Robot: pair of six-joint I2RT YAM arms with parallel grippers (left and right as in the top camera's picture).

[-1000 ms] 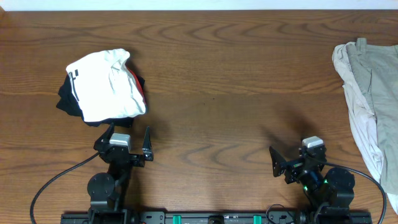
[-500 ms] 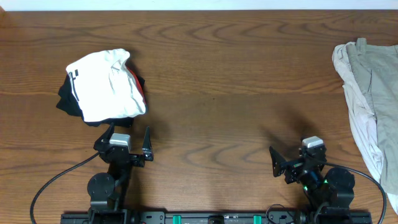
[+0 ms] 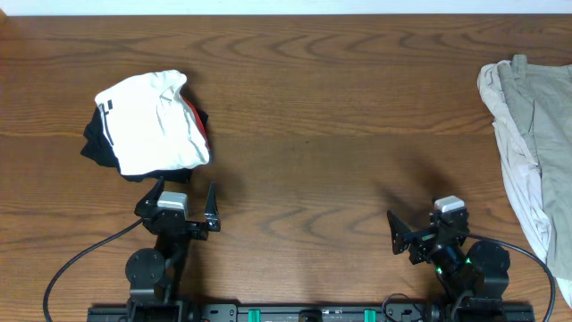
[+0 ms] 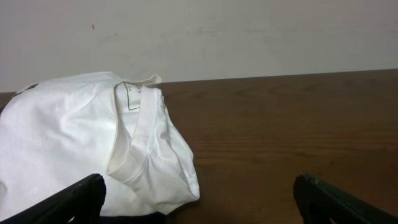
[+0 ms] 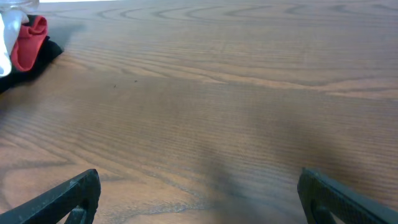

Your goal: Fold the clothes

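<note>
A pile of clothes lies at the left of the table: a white garment (image 3: 152, 125) on top of a black one (image 3: 96, 143) and a red one (image 3: 198, 121). The white garment (image 4: 81, 143) fills the left of the left wrist view, just ahead of my left gripper (image 4: 199, 199), which is open and empty. A grey garment (image 3: 547, 116) with a white garment (image 3: 518, 170) lies at the table's right edge. My right gripper (image 5: 199, 196) is open and empty over bare wood; the red garment (image 5: 28, 34) shows far to its left.
The wooden table (image 3: 331, 134) runs between the two piles. Both arm bases sit at the front edge, with black cables beside them. A pale wall (image 4: 249, 31) stands behind the table.
</note>
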